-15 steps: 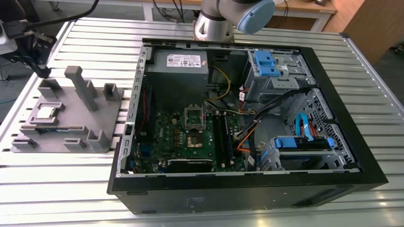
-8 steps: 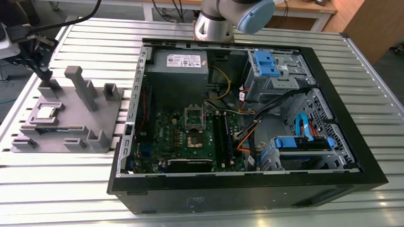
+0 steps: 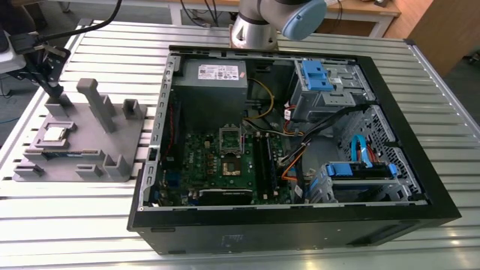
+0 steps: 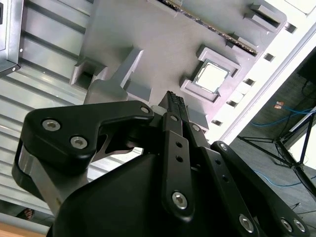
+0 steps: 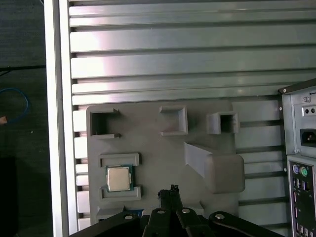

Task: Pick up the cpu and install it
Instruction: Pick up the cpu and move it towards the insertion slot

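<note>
The cpu (image 3: 54,134) is a small square chip with a silver top. It lies flat in a raised seat on the grey fixture (image 3: 112,135), at the exterior view's left, outside the computer case. Both wrist views look down on the cpu (image 4: 212,76) (image 5: 118,178) from above. My gripper (image 3: 54,95) hangs over the fixture's far part, a short way from the chip and not touching it. Its thin black fingers (image 4: 173,103) (image 5: 171,190) are pressed together with nothing between them. The green motherboard (image 3: 202,152) lies inside the open case, its socket frame (image 3: 231,139) raised.
The open black computer case (image 3: 420,185) takes up the middle and the exterior view's right, full of cables and blue drive brackets (image 3: 315,76). Tall grey posts (image 3: 91,98) rise from the fixture near my gripper. A memory stick (image 3: 64,152) lies along the fixture's near part. The table is ribbed metal (image 3: 75,225).
</note>
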`<move>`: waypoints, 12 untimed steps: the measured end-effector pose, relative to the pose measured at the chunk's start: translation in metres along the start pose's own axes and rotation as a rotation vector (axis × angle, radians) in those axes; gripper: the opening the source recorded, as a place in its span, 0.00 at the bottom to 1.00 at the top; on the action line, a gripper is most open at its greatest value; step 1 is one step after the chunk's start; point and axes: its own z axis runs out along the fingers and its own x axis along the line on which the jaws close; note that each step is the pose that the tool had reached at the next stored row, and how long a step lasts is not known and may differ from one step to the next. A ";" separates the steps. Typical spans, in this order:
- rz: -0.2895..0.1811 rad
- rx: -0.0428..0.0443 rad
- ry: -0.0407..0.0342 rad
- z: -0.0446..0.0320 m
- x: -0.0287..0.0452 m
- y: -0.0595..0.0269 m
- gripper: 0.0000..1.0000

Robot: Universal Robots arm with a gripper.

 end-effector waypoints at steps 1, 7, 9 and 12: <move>0.000 0.0000 0.0000 0.0001 0.0000 0.0000 0.11; 0.000 -0.0002 -0.0003 0.0010 0.0001 0.0000 0.11; 0.000 -0.0001 -0.0001 0.0010 0.0001 0.0000 0.11; 0.000 -0.0002 -0.0003 0.0024 0.0001 0.0000 0.11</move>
